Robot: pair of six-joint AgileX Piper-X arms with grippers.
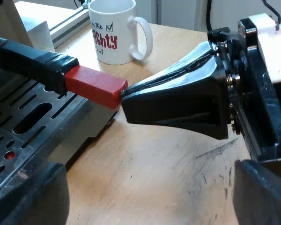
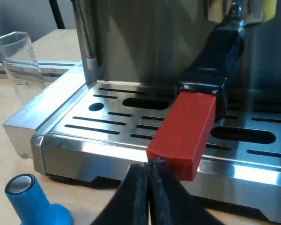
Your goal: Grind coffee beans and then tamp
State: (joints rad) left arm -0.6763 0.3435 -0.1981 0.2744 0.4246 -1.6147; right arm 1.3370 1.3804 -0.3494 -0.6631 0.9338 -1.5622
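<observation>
Wooden table [image 1: 168, 159] with mug [image 1: 113, 30], measuring glass [image 2: 19, 61], blue tamper [image 2: 35, 206].

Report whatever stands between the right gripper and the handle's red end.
Nothing visible does. The right gripper, fingers together, touches the red end of the handle. The blue tamper and measuring glass stand clear of both.

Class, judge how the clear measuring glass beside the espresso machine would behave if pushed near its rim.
The measuring glass stands tall and narrow, so it would probably tip. Its thin clear wall suggests it is light and maybe fragile.
</observation>
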